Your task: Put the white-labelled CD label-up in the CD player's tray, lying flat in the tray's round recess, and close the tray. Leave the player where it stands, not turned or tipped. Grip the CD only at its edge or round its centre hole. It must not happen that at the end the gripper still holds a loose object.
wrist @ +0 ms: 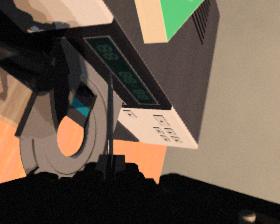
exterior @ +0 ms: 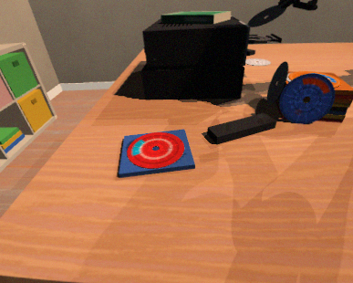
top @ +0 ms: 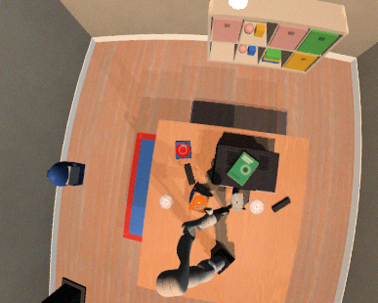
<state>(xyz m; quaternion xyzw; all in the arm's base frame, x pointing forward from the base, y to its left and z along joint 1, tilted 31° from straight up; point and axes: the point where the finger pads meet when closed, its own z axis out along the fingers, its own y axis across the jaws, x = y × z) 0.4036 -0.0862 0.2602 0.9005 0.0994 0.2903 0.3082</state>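
Note:
My gripper [top: 229,207] [exterior: 285,4] [wrist: 112,171] is shut on the edge of a CD [top: 237,201] [exterior: 264,17] [wrist: 110,110]. The CD looks grey-white from above and dark in the exterior view, where it is tilted in the air. The wrist view shows it edge-on as a thin line; its label cannot be made out there. The black CD player [top: 268,181] [exterior: 193,50] [wrist: 191,85] stands on the table. Its grey tray [wrist: 35,150] is out, with a ring-shaped recess around a large opening. The CD is above the tray, not in the recess. Shadows cover part of the tray.
A green case [top: 243,168] [exterior: 195,17] [wrist: 178,15] lies on the player. White discs [top: 166,201] [top: 257,206] lie either side. An orange-topped stack [top: 198,201] has discs leaning beside it. Black bars [top: 189,174] [top: 280,204] and a red disc [top: 185,150] on a blue case lie around.

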